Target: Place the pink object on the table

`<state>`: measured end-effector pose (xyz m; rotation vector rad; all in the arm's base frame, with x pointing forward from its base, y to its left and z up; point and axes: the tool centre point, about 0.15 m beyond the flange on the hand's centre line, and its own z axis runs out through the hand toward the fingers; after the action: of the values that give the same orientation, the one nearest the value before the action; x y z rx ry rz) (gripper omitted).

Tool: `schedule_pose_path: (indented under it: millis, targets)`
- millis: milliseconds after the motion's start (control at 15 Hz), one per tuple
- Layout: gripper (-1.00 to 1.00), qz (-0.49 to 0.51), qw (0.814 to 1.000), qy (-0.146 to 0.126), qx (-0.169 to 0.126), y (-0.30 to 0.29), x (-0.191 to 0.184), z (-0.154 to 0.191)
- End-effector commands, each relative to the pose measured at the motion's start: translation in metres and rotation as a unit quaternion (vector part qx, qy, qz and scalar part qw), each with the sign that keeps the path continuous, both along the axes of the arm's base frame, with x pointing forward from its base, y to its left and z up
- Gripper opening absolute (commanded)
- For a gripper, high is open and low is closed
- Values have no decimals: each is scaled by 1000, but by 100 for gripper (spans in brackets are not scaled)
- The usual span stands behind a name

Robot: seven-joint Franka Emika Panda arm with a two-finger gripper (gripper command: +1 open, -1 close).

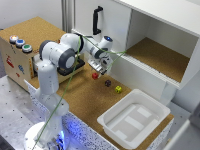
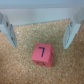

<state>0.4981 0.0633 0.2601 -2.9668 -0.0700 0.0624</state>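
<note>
Hovering wide open and empty, the gripper straddles the pink cube, which rests on the cork table clear of both fingers

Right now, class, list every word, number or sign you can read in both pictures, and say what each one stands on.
"7": dark mark on the pink cube, wrist view; it reads like a 7, but blur leaves it uncertain.
Coloured stickers on the side of the wooden box: too small to read.
No other text is readable.

White arm reaching over cork table, tool above pink object (dark and yellow cubes nearby), white tray
</note>
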Motion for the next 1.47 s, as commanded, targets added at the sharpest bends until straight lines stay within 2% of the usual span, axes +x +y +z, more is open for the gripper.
schedule_pose_path:
  millis: [0, 133, 333, 400, 533, 600, 733, 1067, 1200, 1400]
  targets:
    - [100, 21, 995, -98, 4, -12, -57, 54]
    - [100, 22, 994, -111, -2, -16, -73, 73]
    - [100, 36, 993, -114, -21, -13, -89, 93]
    - [100, 42, 992, -115, -31, -9, -94, 98]
    - [100, 50, 989, -116, -77, 5, -102, 103]
    - [100, 35, 991, -106, -71, 8, -107, 102]
    - [100, 23, 992, -97, -81, 16, -116, 100]
    - [100, 20, 989, -72, -126, 30, -140, 104]
    - [100, 6, 988, -71, -139, 25, -154, 111]
    - [100, -17, 988, -71, -135, 12, -171, 122]
